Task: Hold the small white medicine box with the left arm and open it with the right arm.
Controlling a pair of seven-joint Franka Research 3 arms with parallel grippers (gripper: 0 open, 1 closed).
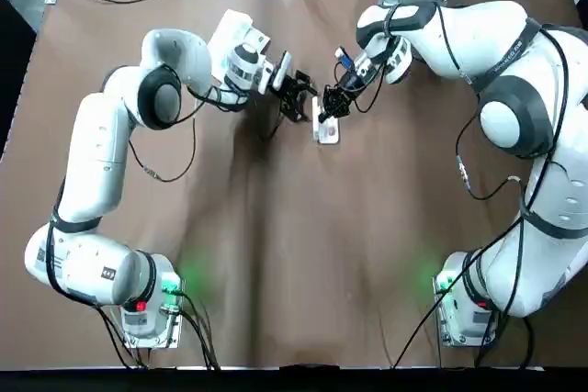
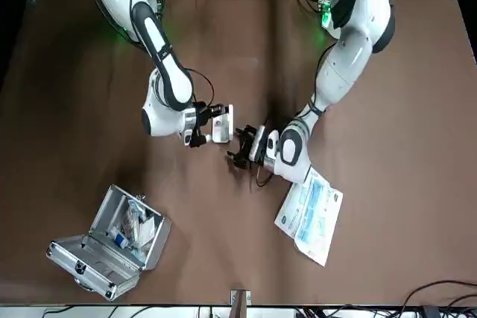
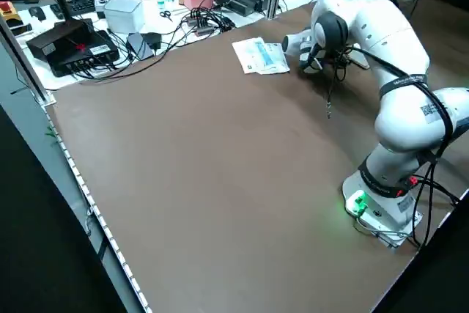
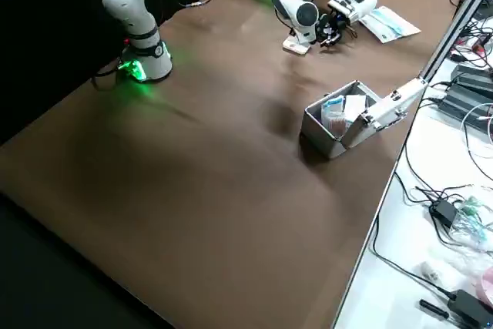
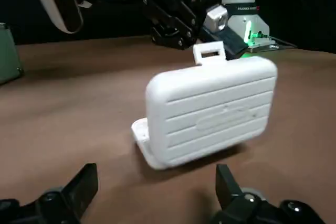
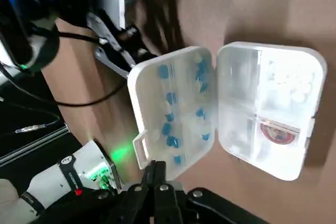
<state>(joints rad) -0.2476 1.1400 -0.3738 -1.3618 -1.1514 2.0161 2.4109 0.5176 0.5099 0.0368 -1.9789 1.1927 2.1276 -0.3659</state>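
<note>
The small white medicine box (image 1: 326, 128) is open, held above the brown table by my right gripper. Its lid (image 6: 170, 111) stands up with blue pills in its pockets, and the base (image 6: 273, 114) has divided compartments. My left gripper (image 5: 156, 176) is open just short of the lid's ribbed outer face (image 5: 212, 108), with both fingers apart from it. My right gripper (image 6: 156, 170) is on the far side of the box from the left one, fingers pressed together at the lid's rim beside the latch tab (image 6: 140, 149). In the front view the box (image 2: 220, 124) sits between the right gripper (image 2: 197, 134) and the left gripper (image 2: 242, 147).
An open metal case (image 2: 112, 240) with supplies stands near the table's far edge on my right side. A blue and white packet (image 2: 311, 214) lies near my left forearm. Cables and equipment line the bench beyond the table edge (image 4: 462, 190).
</note>
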